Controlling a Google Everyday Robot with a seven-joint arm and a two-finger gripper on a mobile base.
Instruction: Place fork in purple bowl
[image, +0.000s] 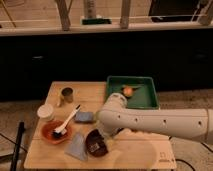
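While I am watching the single camera feed, the wooden table's (142, 156) front edge is running along the bottom. A black pole (20, 146) is standing off the table's left corner, cut off by the frame.

Closest to me, a pale blue cloth (77, 148) is lying in a pointed fold, touching the left side of the purple bowl (93, 144). The gripper (103, 136) is hanging over the bowl's right rim, at the end of the white arm (156, 121), which is reaching in from the right and running out of view. The wrist is covering the gripper, so I cannot tell whether it is spread, pressed together or pinching anything. I am not making out the fork, and I cannot tell where it is lying.

Left of the purple bowl, an orange bowl (49, 135) is holding a white-handled brush (68, 121), with the handle leaning up to the right. Beyond it, a white cup (45, 111) and a blue sponge (84, 117) are sitting apart, the sponge just beside the arm.

Farther back, a brass-coloured cup (66, 95) is standing upright. A green tray (145, 100) is holding a small orange fruit (128, 90), and the arm's bend is hiding the tray's near left corner.

Behind the table, a dark wall (60, 55) is spanning the room under a pale ledge (45, 28) with slanted posts. The floor (15, 117) is showing as speckled grey.
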